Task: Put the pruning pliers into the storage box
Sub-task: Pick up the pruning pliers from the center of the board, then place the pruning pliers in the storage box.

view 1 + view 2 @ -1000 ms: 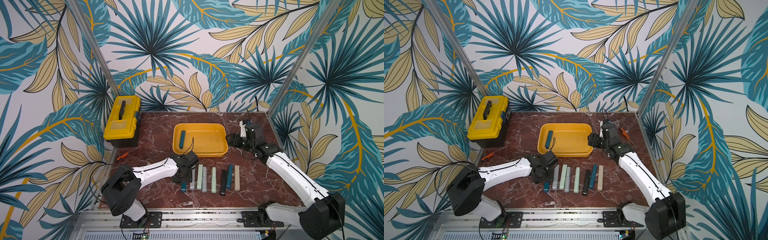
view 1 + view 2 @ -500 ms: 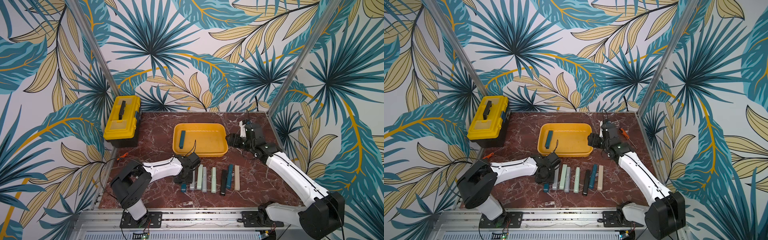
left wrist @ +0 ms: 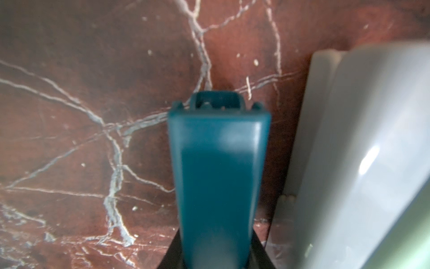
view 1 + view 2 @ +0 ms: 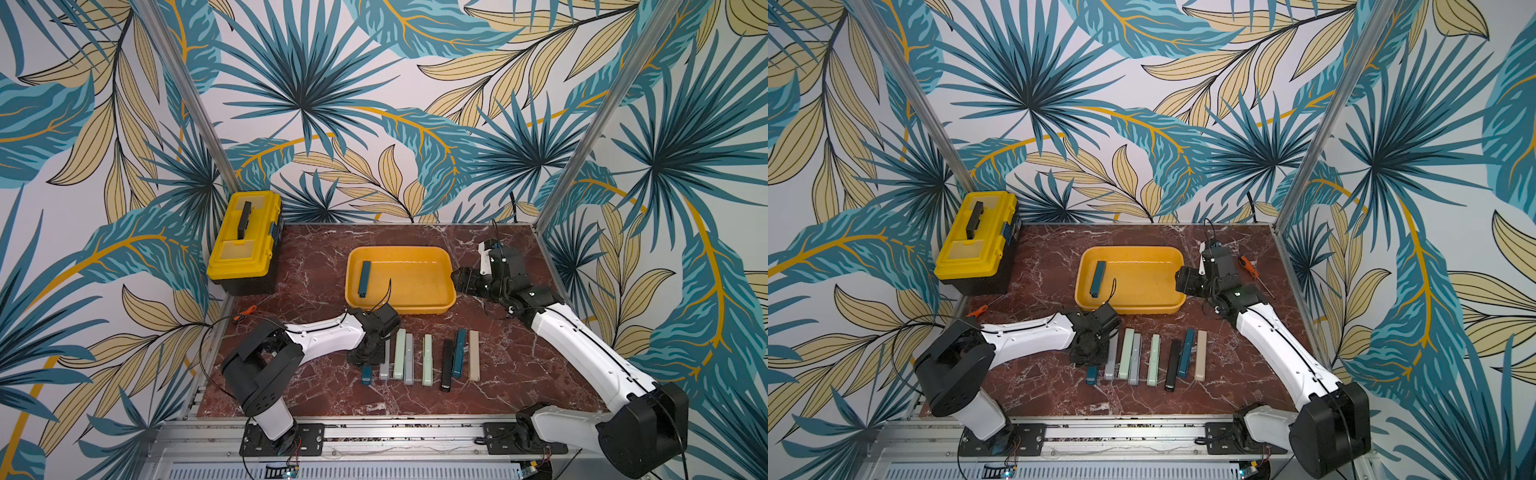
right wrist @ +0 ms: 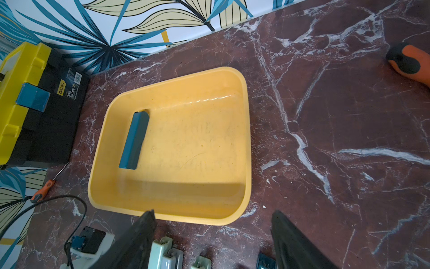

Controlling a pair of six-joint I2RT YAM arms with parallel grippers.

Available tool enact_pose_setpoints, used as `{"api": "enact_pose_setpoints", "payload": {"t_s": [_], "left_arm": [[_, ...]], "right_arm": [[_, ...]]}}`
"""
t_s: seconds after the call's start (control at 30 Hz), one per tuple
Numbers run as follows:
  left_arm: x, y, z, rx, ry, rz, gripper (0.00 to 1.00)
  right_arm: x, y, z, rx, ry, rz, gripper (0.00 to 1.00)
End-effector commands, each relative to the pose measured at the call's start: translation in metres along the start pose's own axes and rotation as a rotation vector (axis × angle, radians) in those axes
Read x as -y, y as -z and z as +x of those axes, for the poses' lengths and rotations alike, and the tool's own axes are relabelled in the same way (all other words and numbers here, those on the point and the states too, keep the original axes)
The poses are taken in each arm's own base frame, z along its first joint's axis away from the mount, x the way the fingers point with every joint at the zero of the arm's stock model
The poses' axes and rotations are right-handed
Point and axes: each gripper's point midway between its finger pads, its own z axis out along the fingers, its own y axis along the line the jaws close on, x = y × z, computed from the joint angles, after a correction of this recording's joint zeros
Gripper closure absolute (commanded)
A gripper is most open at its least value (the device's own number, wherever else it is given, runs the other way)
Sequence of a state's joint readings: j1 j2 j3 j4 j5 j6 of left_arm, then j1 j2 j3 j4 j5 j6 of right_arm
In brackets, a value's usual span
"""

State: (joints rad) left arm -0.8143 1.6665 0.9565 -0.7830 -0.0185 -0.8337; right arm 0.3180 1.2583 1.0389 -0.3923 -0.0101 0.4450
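Observation:
The storage box [image 4: 415, 286], a shallow orange-yellow tray, sits mid-table with one dark teal pruning pliers piece [image 4: 365, 279] lying in its left part; the right wrist view shows that piece [image 5: 135, 139] too. In front of it lie several more pruning pliers [image 4: 427, 359] in a row. My left gripper [image 4: 368, 353] is down at the row's left end, shut on the dark teal pliers [image 3: 218, 174], whose near end [image 4: 366, 375] sticks out. My right gripper [image 5: 213, 223] hovers open and empty by the box's right end [image 4: 1185, 282].
A yellow lidded toolbox [image 4: 245, 243] stands at the back left. One orange-handled screwdriver [image 4: 245, 313] lies near the left edge, another [image 4: 1250, 266] behind the right arm. A grey pliers piece [image 3: 363, 151] lies right beside the held one. Walls close three sides.
My left gripper has settled onto the leftmost dark teal pliers and shut on it. The right arm has stayed still.

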Motion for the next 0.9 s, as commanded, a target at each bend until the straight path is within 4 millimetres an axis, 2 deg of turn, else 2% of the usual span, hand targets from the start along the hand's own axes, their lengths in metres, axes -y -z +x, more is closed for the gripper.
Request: {"api": "enact_pose_setpoints", "payload": {"t_s": [0.0, 0.17, 0.33, 0.47, 0.53, 0.7, 0.87], "left_arm": [[-0.007, 0.011, 0.0, -0.007, -0.004, -0.03, 0.78], [-0.003, 0.064, -0.015, 0.044, -0.021, -0.005, 0.77], [0.001, 0.123, -0.05, 0.147, -0.03, 0.009, 0.77], [0.005, 0.153, -0.077, 0.198, -0.055, -0.004, 0.76], [0.008, 0.165, -0.097, 0.239, -0.063, 0.009, 0.76], [0.015, 0.177, -0.144, 0.305, -0.078, 0.029, 0.74], [0.02, 0.17, -0.18, 0.335, -0.11, 0.009, 0.73]], "right_arm": [[0.005, -0.006, 0.007, -0.012, -0.002, 0.023, 0.2], [0.004, -0.009, 0.007, -0.013, 0.004, 0.02, 0.2], [0.0, -0.01, 0.0, 0.001, -0.002, 0.011, 0.2], [-0.002, -0.012, -0.004, 0.01, -0.001, 0.005, 0.2], [-0.003, -0.014, -0.007, 0.011, 0.006, 0.004, 0.2], [-0.009, -0.013, -0.017, 0.031, 0.013, -0.009, 0.2], [-0.022, -0.011, -0.036, 0.079, -0.022, -0.049, 0.2]]}}
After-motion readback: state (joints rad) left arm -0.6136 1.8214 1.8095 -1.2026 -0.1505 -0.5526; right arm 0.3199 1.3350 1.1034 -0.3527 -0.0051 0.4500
